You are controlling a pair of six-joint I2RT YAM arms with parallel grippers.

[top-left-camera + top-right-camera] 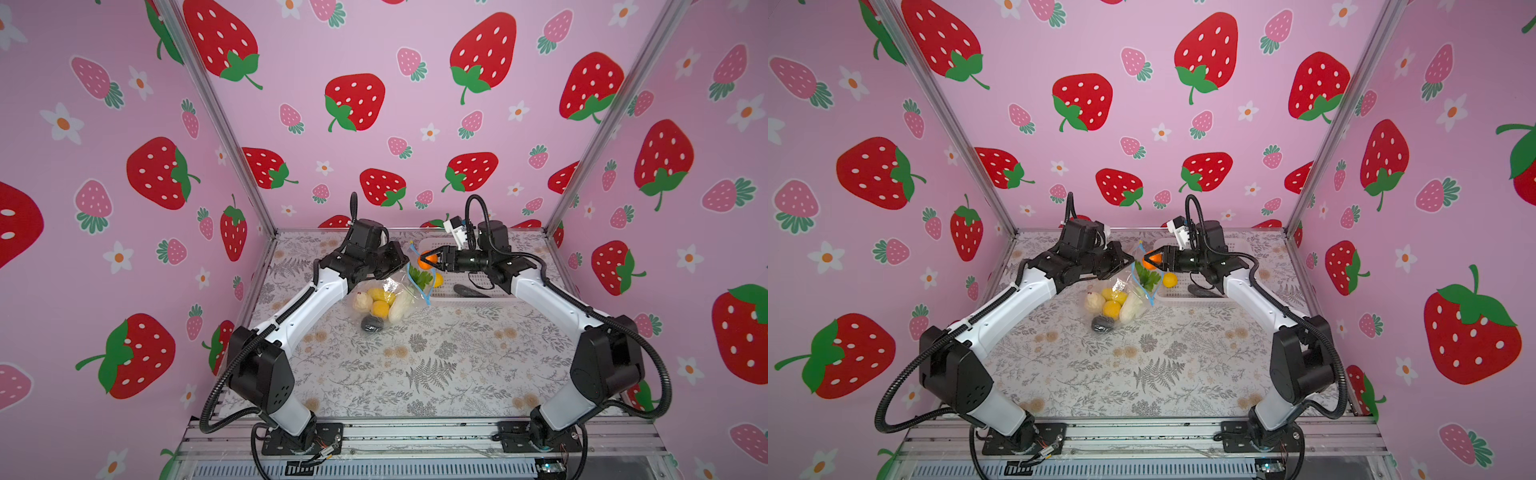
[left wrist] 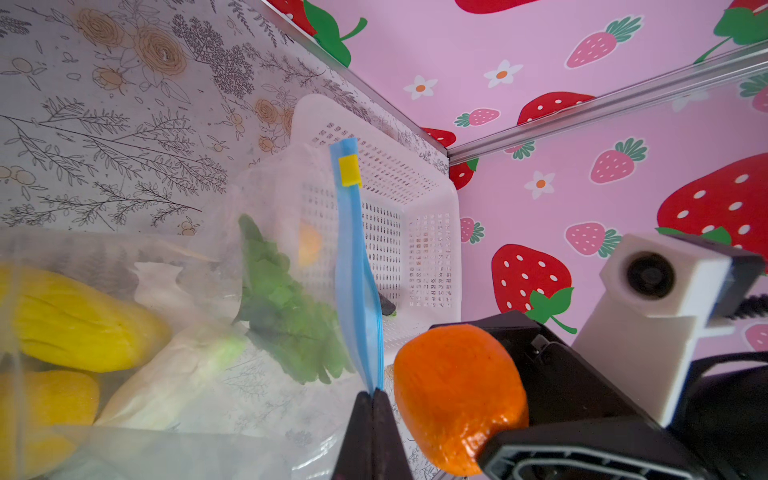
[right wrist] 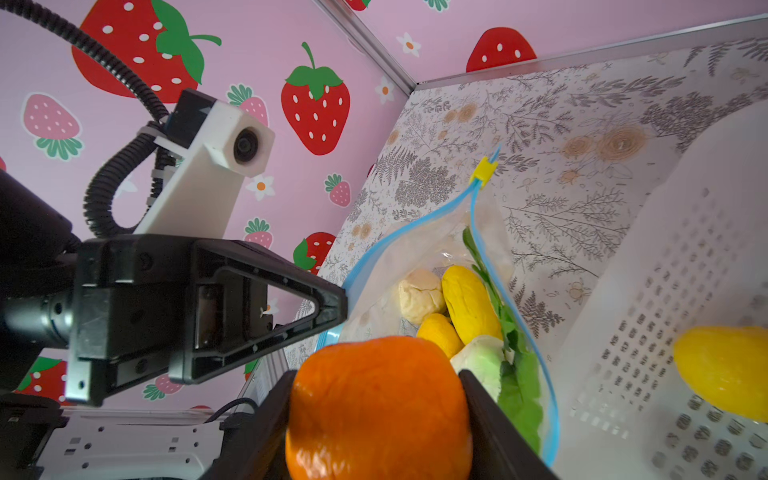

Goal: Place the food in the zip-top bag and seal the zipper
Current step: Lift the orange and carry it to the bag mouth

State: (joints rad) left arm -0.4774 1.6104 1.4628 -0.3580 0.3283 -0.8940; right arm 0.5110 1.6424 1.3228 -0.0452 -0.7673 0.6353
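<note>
Left gripper (image 2: 371, 395) pinched together on zipper (image 2: 355, 257), holding bag (image 1: 386, 291) mouth up | bag on table (image 1: 415, 365) just beside basket (image 2: 432, 199), yellow, white, green, dark food (image 1: 380, 309) inside | right gripper (image 3: 376, 415) clamped on orange (image 2: 457, 395) at basket's bag-side edge | yellow fruit (image 3: 723, 370) in basket

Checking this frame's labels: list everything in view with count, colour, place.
bag: 1, clear, mid-table
zipper: 1, blue, bag mouth, open
orange: 1, orange, by bag mouth
yellow fruits: 2, yellow, in bag
cream piece: 1, cream, in bag
cabbage: 1, white-green, in bag
dark piece: 1, grey-black, in bag
greens: 1, green, in bag by zipper
basket: 1, white, right rear of table
lemon: 1, yellow, in basket
dark veg: 1, dark, in basket
table: 1, floral print
left gripper: shut on zipper
right gripper: shut on orange
</note>
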